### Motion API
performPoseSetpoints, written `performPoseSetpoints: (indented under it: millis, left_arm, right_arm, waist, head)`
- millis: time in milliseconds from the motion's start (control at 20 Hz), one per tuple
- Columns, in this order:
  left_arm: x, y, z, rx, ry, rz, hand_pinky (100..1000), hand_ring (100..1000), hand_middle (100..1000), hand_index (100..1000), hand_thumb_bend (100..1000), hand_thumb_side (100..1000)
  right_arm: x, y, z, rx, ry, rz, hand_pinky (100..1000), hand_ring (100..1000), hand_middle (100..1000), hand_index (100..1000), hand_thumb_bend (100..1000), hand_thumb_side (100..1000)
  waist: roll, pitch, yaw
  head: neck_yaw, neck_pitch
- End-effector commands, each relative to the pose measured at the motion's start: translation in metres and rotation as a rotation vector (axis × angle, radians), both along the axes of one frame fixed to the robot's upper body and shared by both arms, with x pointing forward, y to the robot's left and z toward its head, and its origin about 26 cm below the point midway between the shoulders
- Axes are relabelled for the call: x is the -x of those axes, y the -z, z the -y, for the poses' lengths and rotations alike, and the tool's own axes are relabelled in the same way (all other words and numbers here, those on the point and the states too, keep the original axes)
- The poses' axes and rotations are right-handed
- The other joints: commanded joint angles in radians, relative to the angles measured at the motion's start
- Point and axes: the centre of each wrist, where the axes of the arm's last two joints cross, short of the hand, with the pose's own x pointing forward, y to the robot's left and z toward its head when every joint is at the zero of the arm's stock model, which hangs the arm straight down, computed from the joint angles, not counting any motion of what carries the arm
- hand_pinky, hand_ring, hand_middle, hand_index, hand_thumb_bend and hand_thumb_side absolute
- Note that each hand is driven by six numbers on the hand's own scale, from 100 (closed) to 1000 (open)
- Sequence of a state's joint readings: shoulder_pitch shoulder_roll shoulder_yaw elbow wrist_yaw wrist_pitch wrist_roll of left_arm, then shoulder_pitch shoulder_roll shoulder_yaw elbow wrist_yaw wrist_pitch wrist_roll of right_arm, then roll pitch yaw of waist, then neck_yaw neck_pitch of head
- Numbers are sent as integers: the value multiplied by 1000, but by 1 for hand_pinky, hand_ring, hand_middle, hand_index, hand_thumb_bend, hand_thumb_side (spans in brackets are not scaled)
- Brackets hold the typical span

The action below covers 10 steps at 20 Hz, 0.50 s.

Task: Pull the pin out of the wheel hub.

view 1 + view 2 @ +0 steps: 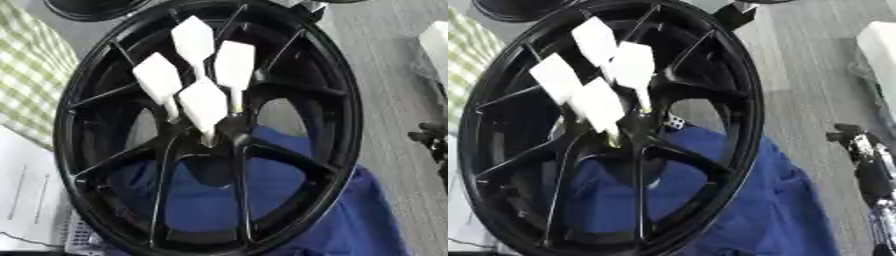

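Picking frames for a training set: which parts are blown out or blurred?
Left eye view: the white tags are overexposed with no surface detail, and the wheel shows soft edges. Right eye view: the same glare on the tags, and the right robot hand at the right edge is smeared, its fingers indistinct.

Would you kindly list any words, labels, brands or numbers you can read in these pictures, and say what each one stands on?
None can be read.
White tags on the pins in the wheel hub: blank as far as shown.
White sheet at the left edge: faint lines only, too blurred to read.
Black wheel: no brand mark visible.
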State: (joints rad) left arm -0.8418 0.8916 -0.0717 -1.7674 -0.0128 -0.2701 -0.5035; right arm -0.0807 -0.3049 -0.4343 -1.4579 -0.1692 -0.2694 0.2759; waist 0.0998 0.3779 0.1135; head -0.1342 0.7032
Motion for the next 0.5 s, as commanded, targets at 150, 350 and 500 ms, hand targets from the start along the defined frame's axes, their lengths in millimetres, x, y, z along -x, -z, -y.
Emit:
performPoseSetpoints:
  millis: [150, 350, 500]
  left_arm:
    - [2, -36, 16, -400, -55, -38, 823, 744, 701, 829, 374, 533]
    - [-5, -44, 42, -521, -36, -32, 824, 757, 713, 833, 397, 541]
    - [-12, -44, 60, -555, -3, -11, 823, 759, 715, 833, 401, 536]
  right_arm:
    - [6, -11, 12, 50, 25, 15, 1000, 795, 564, 743, 100, 749]
    - [8, -11, 14, 54, 30, 9, 1000, 795, 564, 743, 100, 747]
    - [8, -11, 15, 53, 30, 8, 1000, 795, 564, 743, 100, 745]
  waist:
    - [2, -39, 12]
    - [6, -46, 18]
    - [6, -50, 18]
  head:
    - [-23, 1]
    - [-32, -12]
    - [-35, -17]
